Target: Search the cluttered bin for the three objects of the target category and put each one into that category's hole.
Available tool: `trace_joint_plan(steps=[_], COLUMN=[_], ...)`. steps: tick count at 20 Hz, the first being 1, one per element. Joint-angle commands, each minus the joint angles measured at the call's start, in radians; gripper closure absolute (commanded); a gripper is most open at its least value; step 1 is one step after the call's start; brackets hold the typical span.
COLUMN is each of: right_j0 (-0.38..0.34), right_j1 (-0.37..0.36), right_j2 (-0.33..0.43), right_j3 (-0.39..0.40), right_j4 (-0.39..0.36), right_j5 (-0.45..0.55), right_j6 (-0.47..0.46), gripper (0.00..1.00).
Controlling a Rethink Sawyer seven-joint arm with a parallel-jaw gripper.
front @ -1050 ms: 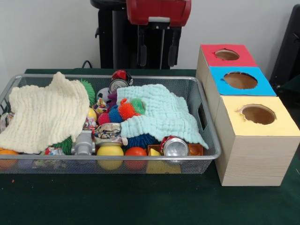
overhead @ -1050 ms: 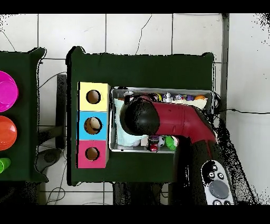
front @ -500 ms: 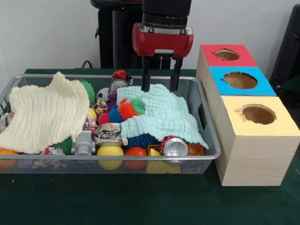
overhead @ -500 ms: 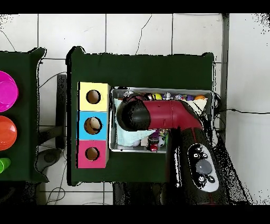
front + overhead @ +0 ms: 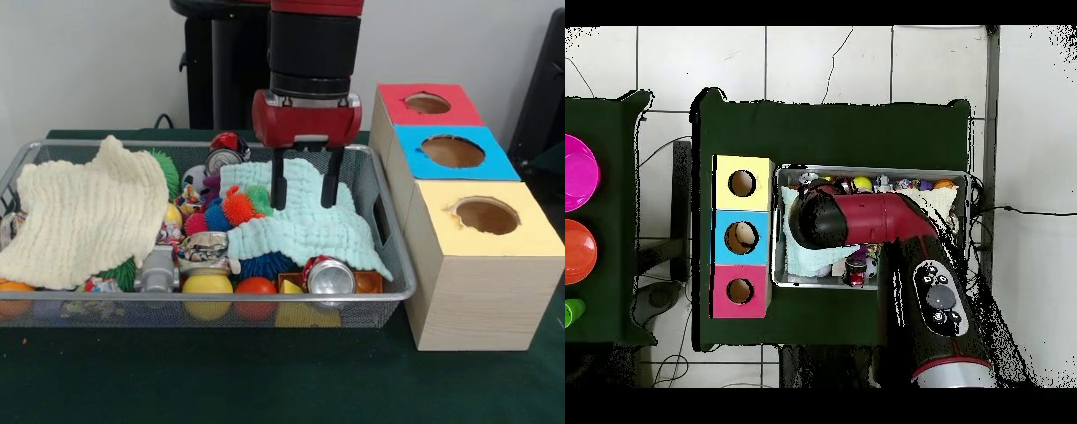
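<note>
Front view. A wire bin sits on the table, with a row of three boxes just beside it on the right, running from near to far. In the bin, one cloth lies at the left and another at the right (spiky balls between them). A can lies at the near wall; the gripper hangs over the right cloth.

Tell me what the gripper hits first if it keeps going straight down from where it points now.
Most likely the light green cloth: the gripper hangs open, fingers pointing down right over it. Whether they already touch is unclear.
</note>
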Motion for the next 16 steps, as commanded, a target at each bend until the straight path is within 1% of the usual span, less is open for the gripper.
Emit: trace_joint_plan(steps=[1,3,4,9,11,13,16], right_j0=[0.011,0.036,0.044,0.086,0.101,0.110,0.116], right_j1=[0.079,0.123,0.142,0.201,0.219,0.244,0.262], right_j2=[0.025,0.002,-0.006,-0.043,-0.058,-0.065,-0.068], right_j3=[-0.057,-0.108,-0.129,-0.221,-0.246,-0.266,-0.275], right_j4=[-0.049,-0.054,-0.052,-0.058,-0.060,-0.069,-0.085], right_j5=[0.102,0.187,0.213,0.366,0.454,0.457,0.451], right_j6=[-0.011,-0.025,-0.025,-0.024,-0.025,-0.011,-0.001], gripper=[0.00,0.00,0.00,0.00,0.00,0.00,0.00])
